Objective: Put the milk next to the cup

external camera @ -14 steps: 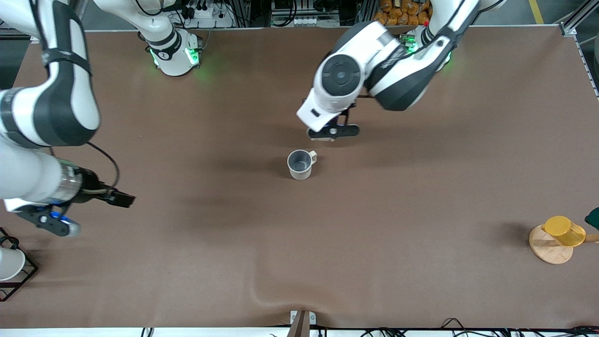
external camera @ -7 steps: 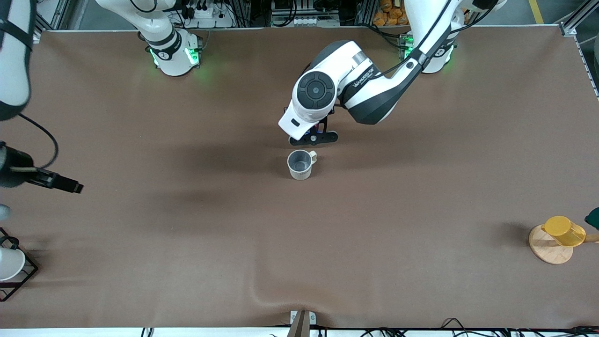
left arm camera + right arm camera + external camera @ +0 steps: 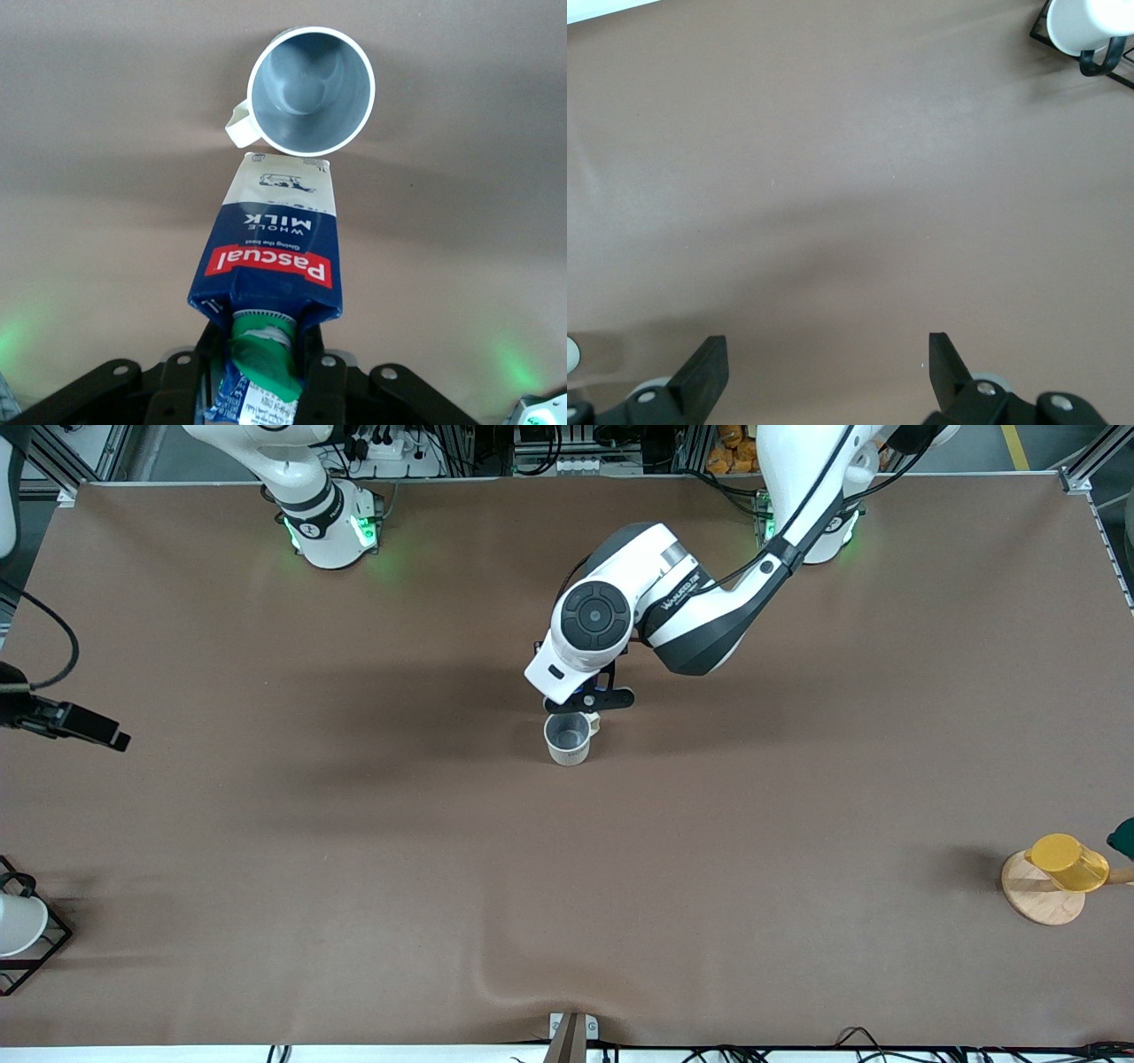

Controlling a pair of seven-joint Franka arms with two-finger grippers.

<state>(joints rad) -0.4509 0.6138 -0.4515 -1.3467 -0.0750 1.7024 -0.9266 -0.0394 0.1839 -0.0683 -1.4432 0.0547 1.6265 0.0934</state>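
Note:
The milk (image 3: pixel 275 252), a dark-blue carton with a green cap, a red logo and a white panel, is gripped near its top by my left gripper (image 3: pixel 266 381). The carton's base is right beside the cup (image 3: pixel 310 88), a cream mug with a grey inside and a loop handle. I cannot tell whether the carton touches the table. In the front view the left gripper (image 3: pixel 589 698) is at the rim of the cup (image 3: pixel 568 737), and the arm hides most of the carton. My right gripper (image 3: pixel 824 367) is open and empty over bare table near the right arm's end.
A white cup in a black wire frame (image 3: pixel 18 926) stands at the right arm's end, also in the right wrist view (image 3: pixel 1085 22). A yellow cup (image 3: pixel 1067 861) hangs on a wooden mug stand with a round base at the left arm's end. The brown cloth has a fold (image 3: pixel 496 979) near the front edge.
My left arm has carried the milk closer to the cup. My right arm has pulled back toward its end of the table, mostly out of the front view.

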